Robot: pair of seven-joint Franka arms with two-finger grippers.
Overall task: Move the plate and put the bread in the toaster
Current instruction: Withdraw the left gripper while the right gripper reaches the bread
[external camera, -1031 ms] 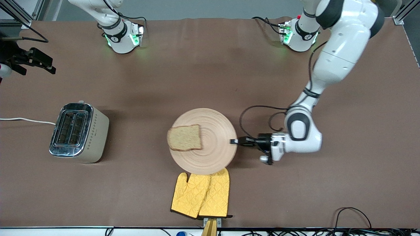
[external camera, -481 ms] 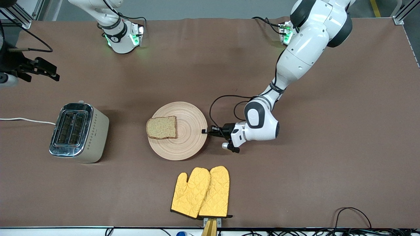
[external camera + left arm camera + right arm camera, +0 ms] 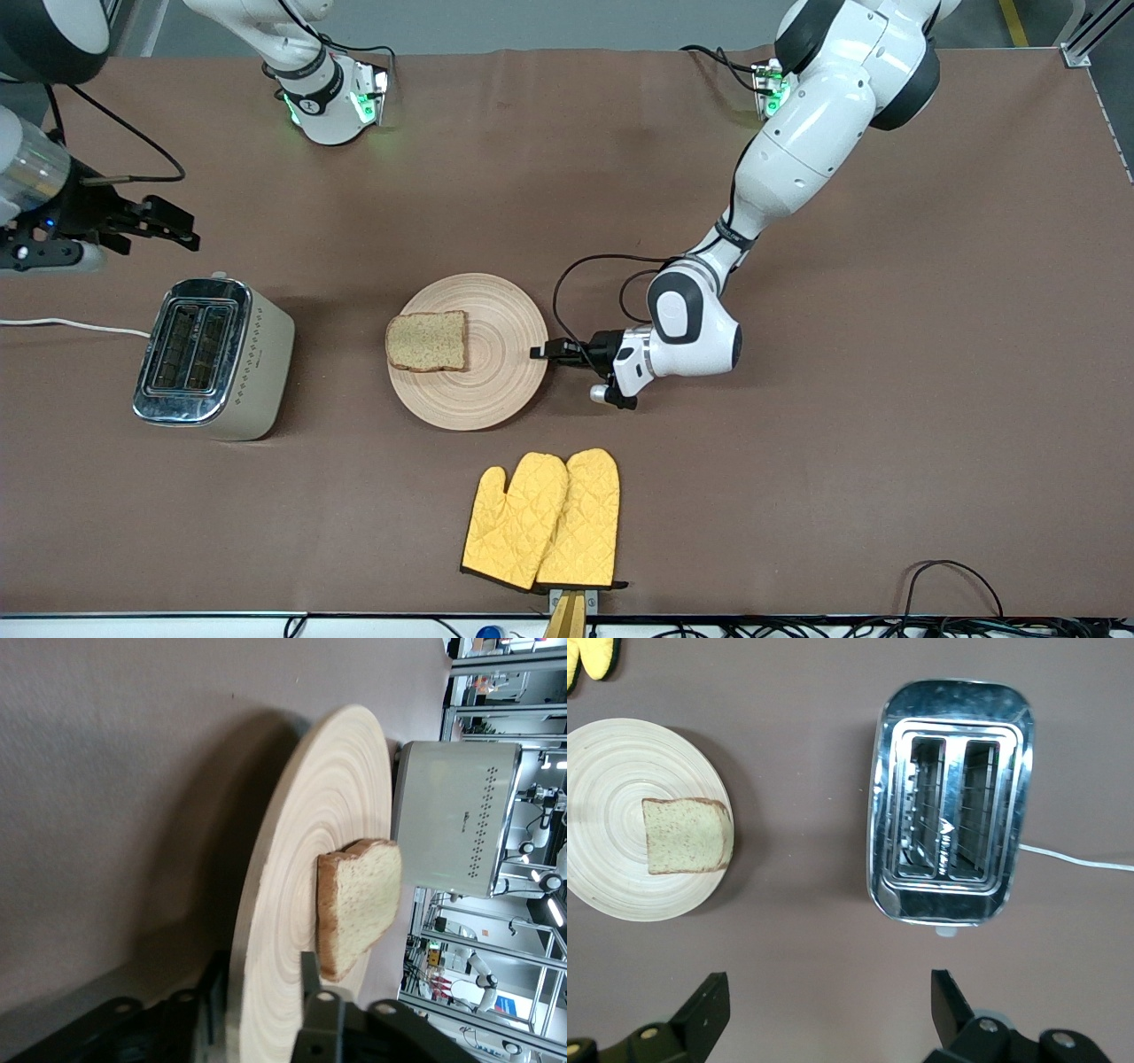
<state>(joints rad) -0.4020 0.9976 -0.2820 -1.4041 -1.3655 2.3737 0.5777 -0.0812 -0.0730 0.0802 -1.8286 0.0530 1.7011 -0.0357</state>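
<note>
The pale wooden plate (image 3: 483, 390) lies flat on the table mid-way along it, and the brown bread (image 3: 428, 340) rests on its half nearer the toaster (image 3: 213, 357). My left gripper (image 3: 542, 352) is at the plate's rim on the left arm's side. Its jaws are open and straddle the rim, one finger over the top face and one under. In the left wrist view the plate (image 3: 301, 859), the bread (image 3: 359, 899) and the toaster (image 3: 452, 815) line up past the left gripper (image 3: 261, 992). My right gripper (image 3: 173, 229) hovers open and empty above the toaster (image 3: 950, 850).
Two yellow oven mitts (image 3: 542, 518) lie nearer to the front camera than the plate, at the table's front edge. The toaster's white cord (image 3: 71, 325) runs off toward the right arm's end of the table. Black cables (image 3: 602, 275) loop beside the left wrist.
The left arm carried the plate with the bread off the mitts, toward the toaster, and set it down. Its jaws have loosened on the rim. The right gripper has moved closer over the toaster.
</note>
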